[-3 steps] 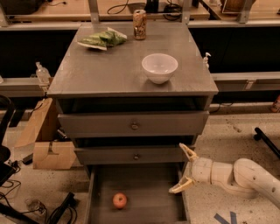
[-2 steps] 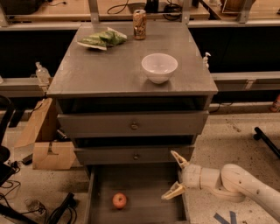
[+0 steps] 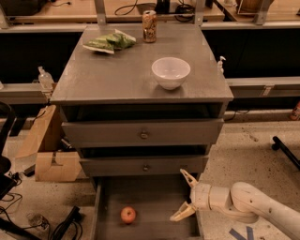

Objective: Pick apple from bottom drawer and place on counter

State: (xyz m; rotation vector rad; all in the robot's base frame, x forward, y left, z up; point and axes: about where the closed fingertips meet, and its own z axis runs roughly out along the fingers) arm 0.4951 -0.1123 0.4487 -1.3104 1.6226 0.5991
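Note:
The small red-orange apple (image 3: 128,215) lies on the floor of the open bottom drawer (image 3: 154,197), left of its middle. My gripper (image 3: 183,196) hangs over the drawer's right part, its two pale fingers (image 3: 187,177) spread wide and pointing left. It is empty and stands well to the right of the apple, apart from it. The grey counter (image 3: 117,75) tops the cabinet above the two shallower drawers with brass knobs.
On the counter stand a white bowl (image 3: 170,72), a green bag (image 3: 109,42) and a can (image 3: 149,19). A cardboard box (image 3: 49,150) stands left of the cabinet. Cables lie on the floor at the lower left. A tan workbench (image 3: 61,11) runs behind.
My gripper and arm have moved left and slightly down, from beside the drawer's right wall to over its right part. The apple has not moved.

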